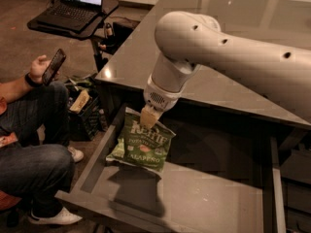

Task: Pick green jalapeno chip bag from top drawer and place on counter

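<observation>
The green jalapeno chip bag [146,143] hangs over the left end of the top drawer [204,198], its shadow on the drawer bottom below; its long axis is tilted, with the top edge up at the gripper [148,116], the "JALAPENO" end down toward the drawer's front, and the printed face to the camera. The jaws are clenched on that top edge, their tips mostly hidden; a paler green strip at the bag's lower left is hard to make out; the table [233,76] lies behind the drawer.

Lab-like office: laptop stand [86,31], seated onlooker [34,144]; jaws grip chip bag [148,147] above drawer [204,205].
</observation>
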Motion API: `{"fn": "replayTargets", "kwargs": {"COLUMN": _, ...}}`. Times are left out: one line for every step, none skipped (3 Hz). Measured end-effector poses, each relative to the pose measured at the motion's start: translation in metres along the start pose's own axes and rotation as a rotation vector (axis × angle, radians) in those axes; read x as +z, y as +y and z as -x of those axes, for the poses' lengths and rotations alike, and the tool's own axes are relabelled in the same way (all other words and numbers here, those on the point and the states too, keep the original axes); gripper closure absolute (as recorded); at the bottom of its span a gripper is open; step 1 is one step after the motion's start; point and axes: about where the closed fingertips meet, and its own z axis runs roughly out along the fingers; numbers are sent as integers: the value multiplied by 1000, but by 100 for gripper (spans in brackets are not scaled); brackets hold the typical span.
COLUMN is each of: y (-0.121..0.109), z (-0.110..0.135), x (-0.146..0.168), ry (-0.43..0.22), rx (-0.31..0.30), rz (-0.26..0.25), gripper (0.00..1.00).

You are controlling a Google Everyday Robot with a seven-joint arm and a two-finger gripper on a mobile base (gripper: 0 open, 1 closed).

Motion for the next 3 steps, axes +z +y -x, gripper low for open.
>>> {"fn": "replayTargets", "kwargs": {"y": 8, "z": -9, "x": -35, "ry": -19, "rx": 16, "rz": -24, "gripper": 100}}
{"fn": "replayTargets", "kwargs": {"y": 14, "z": -20, "x": -73, "ry": -24, "rx": 34, "rz": -68, "gripper": 100}}
{"fn": "replayTargets", "kwargs": {"y": 21, "z": -23, "x": -110, "ry": -9, "rx": 39, "rz": -133, "gripper": 100}}
